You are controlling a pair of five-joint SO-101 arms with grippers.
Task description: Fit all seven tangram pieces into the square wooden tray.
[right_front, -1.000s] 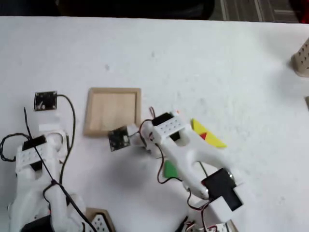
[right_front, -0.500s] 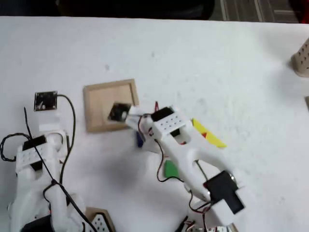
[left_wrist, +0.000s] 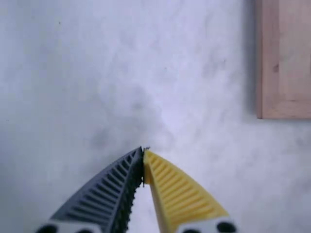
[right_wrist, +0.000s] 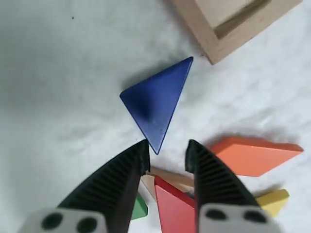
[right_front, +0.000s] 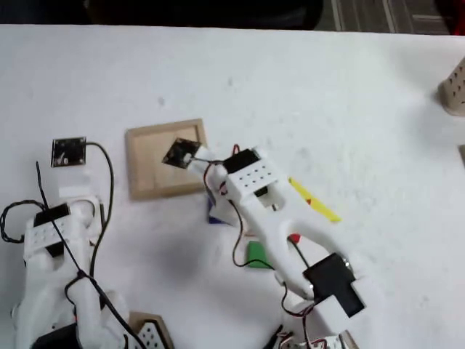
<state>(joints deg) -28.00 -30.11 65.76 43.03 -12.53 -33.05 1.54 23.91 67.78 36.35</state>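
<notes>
The square wooden tray (right_front: 163, 160) lies slightly askew on the white table, with nothing inside it. Its corner (right_wrist: 228, 29) is near the blue triangle (right_wrist: 155, 99), which lies flat just off it, also seen as the blue triangle (right_front: 212, 211) in the high view. My right gripper (right_wrist: 166, 154) is open above the triangle's point and holds nothing. An orange piece (right_wrist: 252, 154), a red piece (right_wrist: 172, 204), a yellow piece (right_wrist: 272, 199), a green piece (right_wrist: 139, 208) and a pale wooden piece (right_wrist: 167, 178) are bunched under it. My left gripper (left_wrist: 142, 153) is shut over bare table, beside a tray edge (left_wrist: 284, 58).
The right arm (right_front: 276, 218) covers most of the piece cluster; a green piece (right_front: 256, 254) and a yellow piece (right_front: 316, 202) show beside it. The left arm (right_front: 54, 240) and its cables stand at the near left. A pale pegged object (right_front: 454, 91) is at the far right edge.
The tray has shifted and turned a little toward the far left. The right arm's wrist swung over the tray's near corner, and the blue triangle has come into sight beside it. The left arm kept still.
</notes>
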